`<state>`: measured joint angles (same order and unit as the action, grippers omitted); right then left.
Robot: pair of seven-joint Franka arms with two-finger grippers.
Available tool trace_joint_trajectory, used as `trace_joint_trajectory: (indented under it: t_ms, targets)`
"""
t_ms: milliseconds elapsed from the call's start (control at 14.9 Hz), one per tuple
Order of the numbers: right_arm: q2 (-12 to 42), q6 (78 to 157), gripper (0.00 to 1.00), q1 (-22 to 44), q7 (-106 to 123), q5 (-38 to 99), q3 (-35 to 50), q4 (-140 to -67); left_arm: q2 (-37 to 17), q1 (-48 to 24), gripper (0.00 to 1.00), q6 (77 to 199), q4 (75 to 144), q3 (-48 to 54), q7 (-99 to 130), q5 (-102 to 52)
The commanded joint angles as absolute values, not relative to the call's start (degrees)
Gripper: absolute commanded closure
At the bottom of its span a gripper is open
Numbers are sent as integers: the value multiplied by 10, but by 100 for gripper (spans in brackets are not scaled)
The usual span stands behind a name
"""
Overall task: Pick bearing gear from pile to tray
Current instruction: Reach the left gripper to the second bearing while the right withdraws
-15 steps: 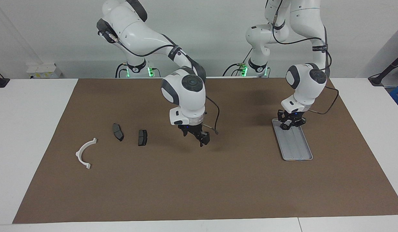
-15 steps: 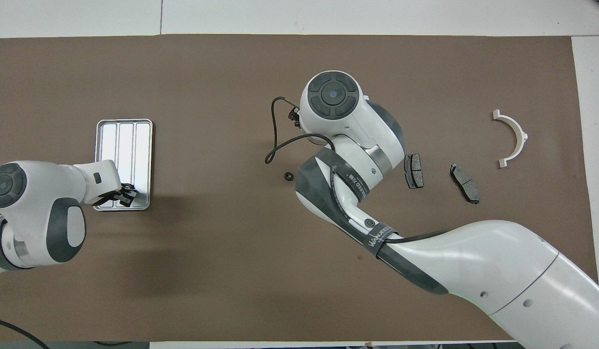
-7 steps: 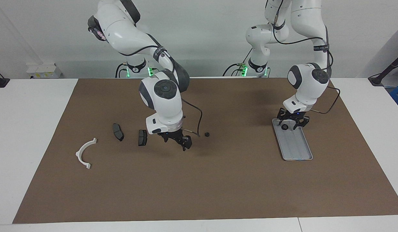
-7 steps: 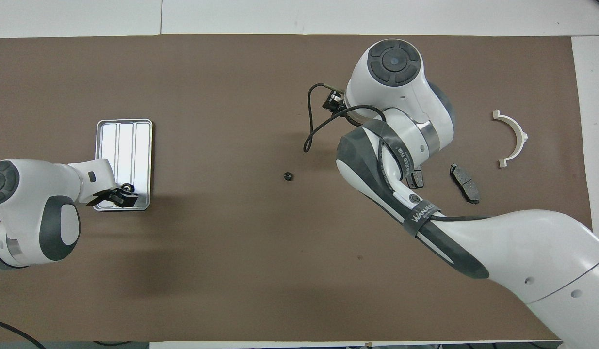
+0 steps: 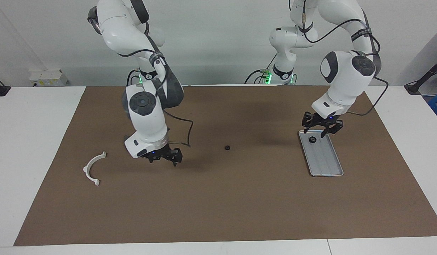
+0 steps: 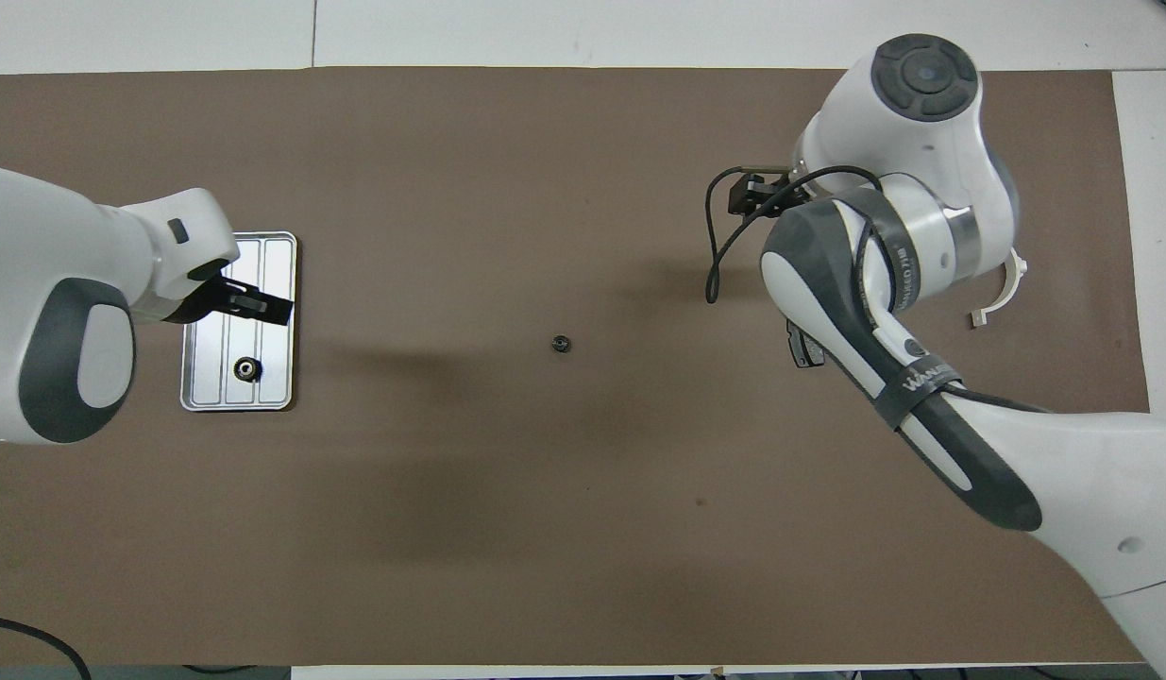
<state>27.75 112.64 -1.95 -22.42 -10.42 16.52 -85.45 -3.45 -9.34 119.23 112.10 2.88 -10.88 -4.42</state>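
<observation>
Well apart from tray [image 5: 326, 166]: loose gear [image 5: 226, 147], light, hard, prone to roll; best pinched across rim. Left gripper [image 5: 322, 130] over tray, fingers spread; right gripper [image 5: 163, 158] farther off, spread too.

Only one text can be read. In the overhead view, a black strap [image 6: 911, 383] around the right arm [image 6: 1017, 453] carries white letters that look like "WANJEROM"; the last letters are not clear. A similar strap [image 5: 360, 33] on the left arm has white print too small to read.
</observation>
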Motion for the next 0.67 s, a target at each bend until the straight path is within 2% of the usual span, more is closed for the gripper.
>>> trace_joint_trajectory:
  t_ms: [0, 269, 605]
  targets:
    - [222, 1129, 0, -16, -87, -55, 105, -898, -59, -203, 26, 1218, 1098, 19, -5, -53]
    - [142, 1088, 0, -16, -17, -29, 61, -933, -129, -301, 26, 1257, 1067, 18, 104, -51]
    - [38, 934, 0, -16, -12, -16, 57, -930, -195, -344, 26, 1341, 1075, 19, 139, -51]
